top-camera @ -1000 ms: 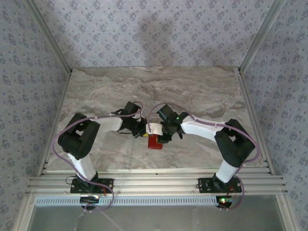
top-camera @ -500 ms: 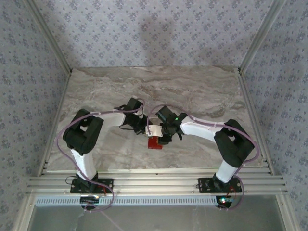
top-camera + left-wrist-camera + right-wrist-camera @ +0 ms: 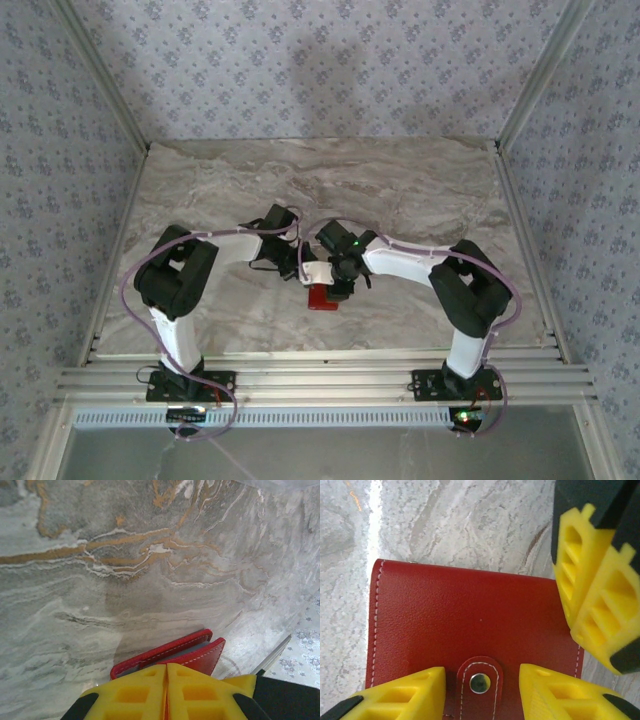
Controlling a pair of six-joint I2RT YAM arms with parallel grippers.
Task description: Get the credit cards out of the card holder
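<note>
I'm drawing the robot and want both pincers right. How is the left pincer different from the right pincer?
The left pincer has its yellow fingers pressed together; the right pincer has its fingers apart. The left pincer sits at the edge of the red card holder; the right pincer hangs over its red face, with the snap tab between its fingers. Both have yellow fingers, and both are at the card holder.

card holder [image 3: 470,615]: red w/ wht stitching, silver snap. table [image 3: 125,555]: gry marble, orange veins. walls [image 3: 330,60]: pale floral print.
</note>
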